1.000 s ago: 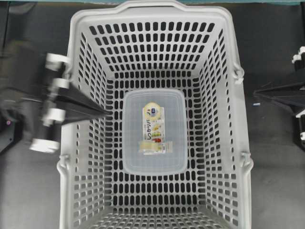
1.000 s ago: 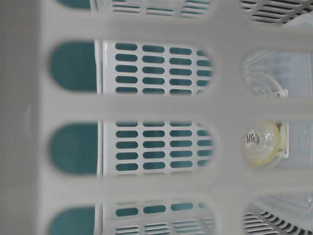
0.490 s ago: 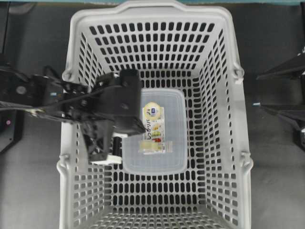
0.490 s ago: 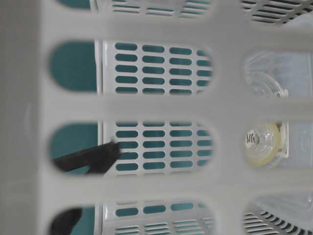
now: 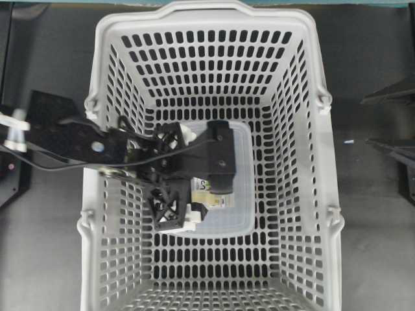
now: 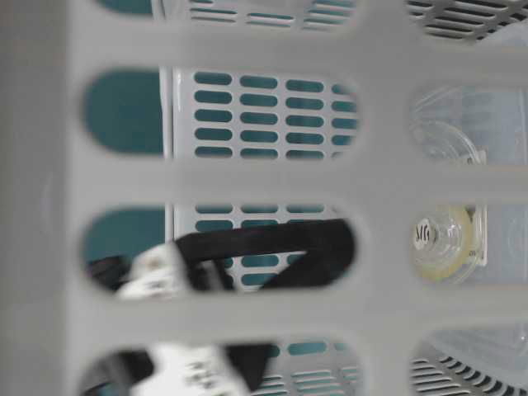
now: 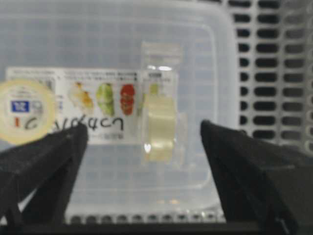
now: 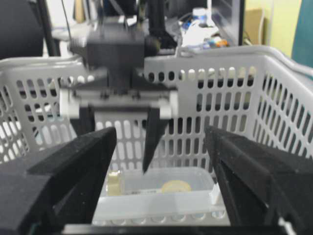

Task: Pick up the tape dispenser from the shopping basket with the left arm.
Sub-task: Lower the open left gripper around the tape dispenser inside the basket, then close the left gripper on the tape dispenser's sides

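Shopping basket (image 5: 100, 39): large, light grey, slotted walls and floor, thick rim; stands on a dark tabletop (image 5: 45, 259) and fills most of the overhead view. Hinged handle joints sit on both long rims.

Clear container (image 5: 241, 214): flat, lidded, translucent plastic box lying on the basket floor near the middle. A printed label (image 7: 98, 105) with small food pictures runs along its lid, and a round yellowish sticker (image 7: 27, 110) lies at one end of the label.

Tape dispenser (image 7: 160, 128): small, clear, with a pale roll of tape inside; rests on top of the container lid, over the end of the label away from the round sticker. In the left wrist view it lies between the two black fingers, touching neither.

Left arm (image 5: 71, 142): black, reaching over the left rim into the basket. Left end effector (image 7: 142, 147): jaws spread wide, holding nothing, hanging above the container. In the overhead view its wrist block hides most of the label but little of the dispenser.

Right end effector (image 8: 160, 147): outside the basket on the right, jaws wide apart, holding nothing, facing the basket wall.
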`<state>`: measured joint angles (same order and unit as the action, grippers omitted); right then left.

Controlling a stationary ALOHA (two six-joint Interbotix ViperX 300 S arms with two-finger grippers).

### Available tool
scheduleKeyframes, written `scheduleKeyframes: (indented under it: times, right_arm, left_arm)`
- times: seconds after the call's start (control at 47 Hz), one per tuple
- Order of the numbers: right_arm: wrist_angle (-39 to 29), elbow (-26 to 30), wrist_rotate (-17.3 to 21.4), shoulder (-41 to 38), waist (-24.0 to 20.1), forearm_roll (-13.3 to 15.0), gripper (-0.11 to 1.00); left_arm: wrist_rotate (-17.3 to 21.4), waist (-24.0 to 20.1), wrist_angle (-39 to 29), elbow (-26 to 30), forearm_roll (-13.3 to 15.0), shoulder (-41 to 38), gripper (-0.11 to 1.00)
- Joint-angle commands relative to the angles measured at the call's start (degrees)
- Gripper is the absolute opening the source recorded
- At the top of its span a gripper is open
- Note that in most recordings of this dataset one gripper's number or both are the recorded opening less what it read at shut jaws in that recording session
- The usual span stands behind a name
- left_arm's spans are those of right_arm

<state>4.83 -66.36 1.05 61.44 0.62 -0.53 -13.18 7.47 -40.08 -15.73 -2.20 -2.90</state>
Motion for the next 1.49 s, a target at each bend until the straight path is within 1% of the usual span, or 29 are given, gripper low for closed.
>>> scheduleKeyframes:
  times: [0.0,0.17,0.234,0.277,0.319,0.447,0.468,0.532,0.596,0.788,0.851,0.915,1.064,1.469]
  right_arm:
    - [0.26,0.35,0.09,-0.26,-0.09,-0.26,0.71]
    - [0.26,0.00,0.18,-0.26,-0.26,-0.26,0.71]
    - [0.09,-0.18,0.18,-0.26,-0.35,-0.26,0.71]
    - [0.00,-0.18,0.18,-0.18,-0.35,-0.26,0.71]
    - [-0.18,-0.26,0.18,-0.18,-0.35,-0.26,0.71]
    - [-0.62,-0.35,0.18,-0.18,-0.26,-0.26,0.71]
    - [-0.62,-0.35,0.18,-0.09,-0.35,-0.26,0.71]
    - [-0.62,-0.35,0.18,-0.09,-0.35,-0.26,0.71]
    - [-0.62,-0.35,0.18,0.09,-0.26,-0.26,0.71]
    - [-0.62,-0.35,0.18,0.35,-0.35,-0.26,0.70]
    - [-0.62,-0.35,0.18,0.44,-0.26,-0.26,0.71]
    - [-0.62,-0.44,0.18,0.53,-0.35,-0.26,0.71]
    - [-0.62,-0.44,0.18,0.53,-0.35,-0.26,0.71]
    - [-0.62,-0.62,0.26,0.70,-0.26,-0.26,0.71]
  left_arm:
    - [-0.18,0.44,0.26,1.05,-0.26,-2.11,0.91]
    - [0.00,0.62,0.26,0.70,-0.26,-3.52,0.90]
    - [0.35,0.44,-0.18,1.58,-0.26,-3.43,0.86]
    - [0.44,0.53,-0.62,2.29,-0.26,-3.08,0.80]
    - [0.53,0.44,-1.49,3.16,-0.26,-2.29,0.70]
    - [0.53,0.44,-7.56,7.29,-0.26,0.88,0.31]
    - [0.53,0.44,-9.40,8.79,-0.26,1.58,0.28]
    - [0.53,0.44,-13.80,12.13,-0.26,2.99,0.29]
    - [0.44,0.44,-18.98,17.14,-0.26,4.57,0.29]
    - [0.44,0.53,-29.36,30.59,-0.26,6.15,0.29]
    - [0.53,0.53,-31.29,32.78,-0.26,5.80,0.29]
    - [0.53,0.44,-32.70,33.66,-0.26,5.01,0.29]
    - [0.53,0.35,-33.05,33.13,-0.26,4.13,0.29]
    - [0.53,0.35,-31.55,29.62,-0.26,3.96,0.29]
